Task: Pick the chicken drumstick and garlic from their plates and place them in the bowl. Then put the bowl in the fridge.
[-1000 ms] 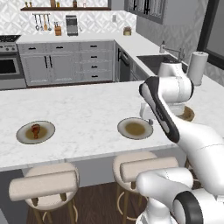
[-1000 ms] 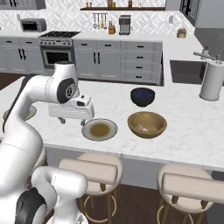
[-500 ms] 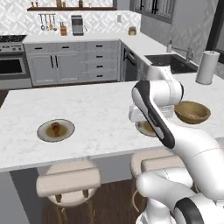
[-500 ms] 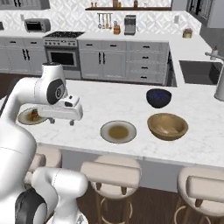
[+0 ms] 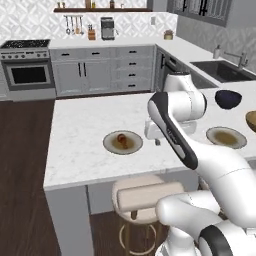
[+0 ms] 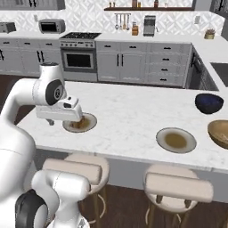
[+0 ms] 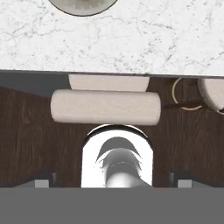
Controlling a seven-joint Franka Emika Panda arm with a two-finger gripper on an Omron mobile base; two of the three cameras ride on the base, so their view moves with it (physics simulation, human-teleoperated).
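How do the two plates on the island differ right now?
The plate near the gripper carries a small reddish-brown chicken drumstick; the other plate shows just a brownish centre, with nothing on it that I can make out. The first plate sits beside the open gripper, near the counter's end; the other lies further along, closer to the wooden bowl and dark blue bowl. Both are round, shallow and grey-tan.

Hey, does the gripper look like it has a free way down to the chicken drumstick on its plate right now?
Probably yes. The open gripper hangs beside the plate, nothing lies over the chicken drumstick, and the counter around it is bare.
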